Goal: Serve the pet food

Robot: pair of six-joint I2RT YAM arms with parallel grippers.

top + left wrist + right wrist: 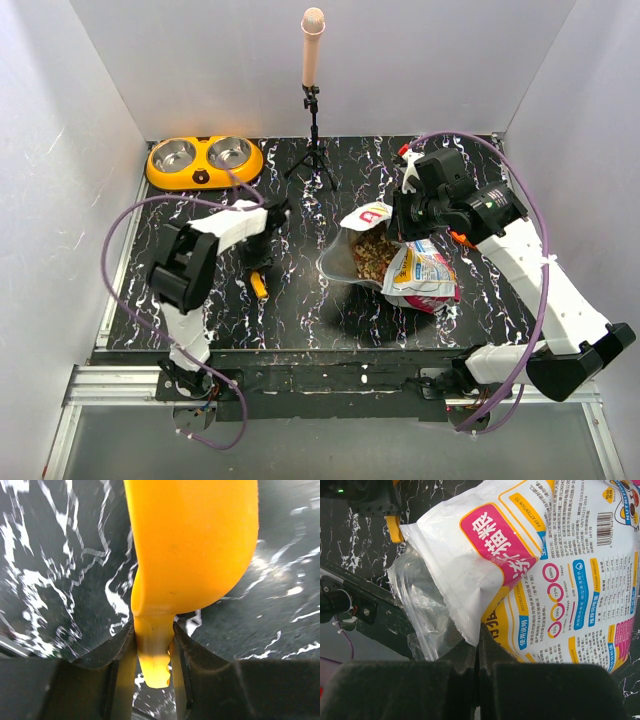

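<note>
Beside the right tool (477, 632) — pinching the bag (560, 570) — lies pet food (372, 250); left tool (155, 640) pinches scoop (190, 545).

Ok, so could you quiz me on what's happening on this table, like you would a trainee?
1. True or false: the pet food bag is sealed shut.
2. Which one pinches the bag's edge? A) left tool B) right tool
3. Fill in: the left tool's fingers sit on either side of the ____ of the yellow-orange scoop.

Key: 1 false, because its mouth gapes and kibble shows inside; 2 B; 3 handle.
</note>
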